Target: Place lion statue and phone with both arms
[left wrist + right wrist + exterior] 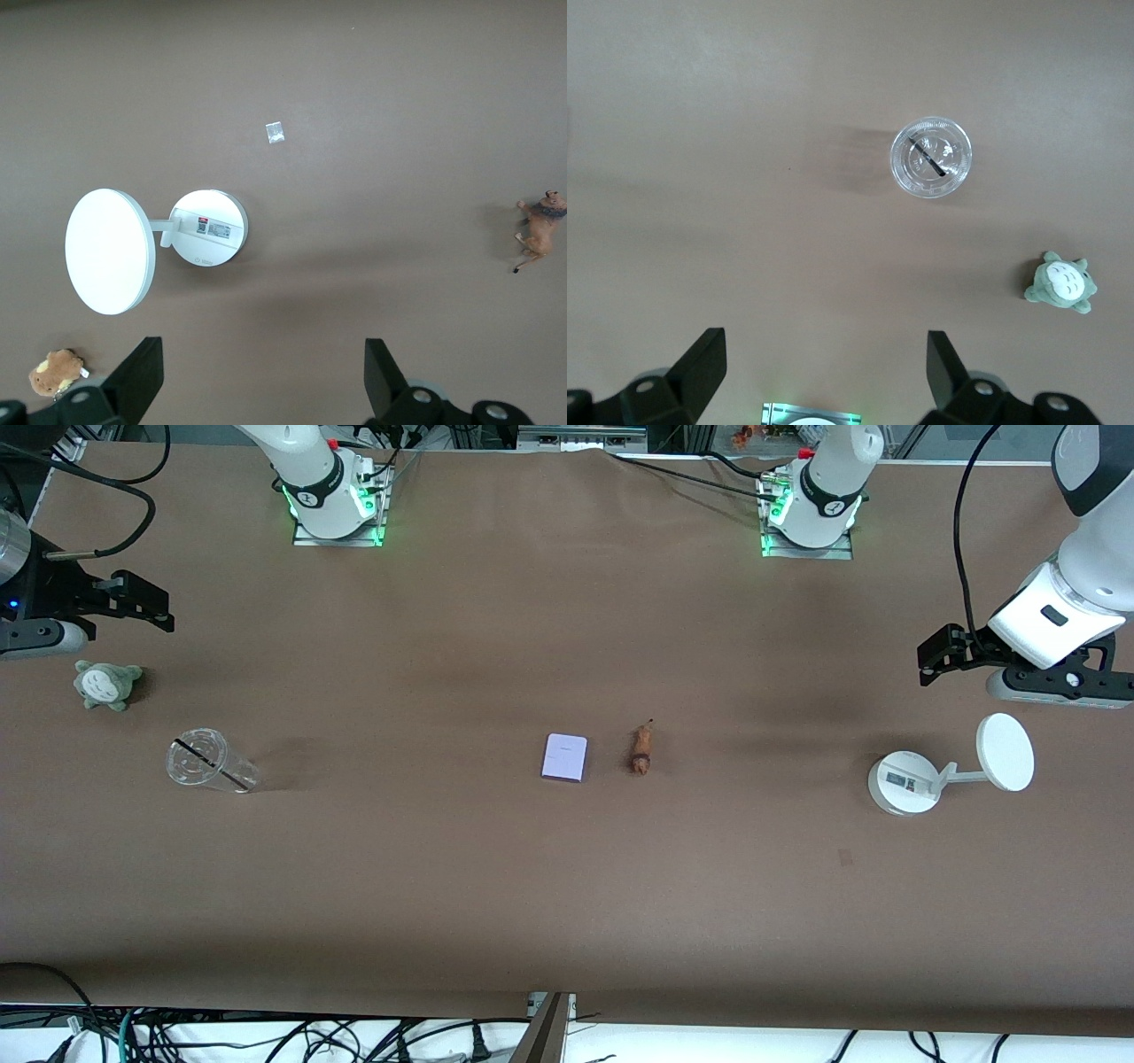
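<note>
The phone (564,758), a pale lavender slab, lies flat at the table's middle. The lion statue (641,749) lies beside it, toward the left arm's end, apart from it. The lion also shows in the left wrist view (539,230). My left gripper (941,654) (264,376) is open and empty, up over the table's left arm end close to the white stand. My right gripper (146,600) (827,372) is open and empty, up over the right arm's end close to the grey-green plush. The phone is in neither wrist view.
A white round-based stand (904,781) (205,227) with a disc (108,251) stands at the left arm's end. A brown plush (55,372) lies near it. A clear lidded cup (205,761) (931,158) and a grey-green plush (106,685) (1060,283) sit at the right arm's end.
</note>
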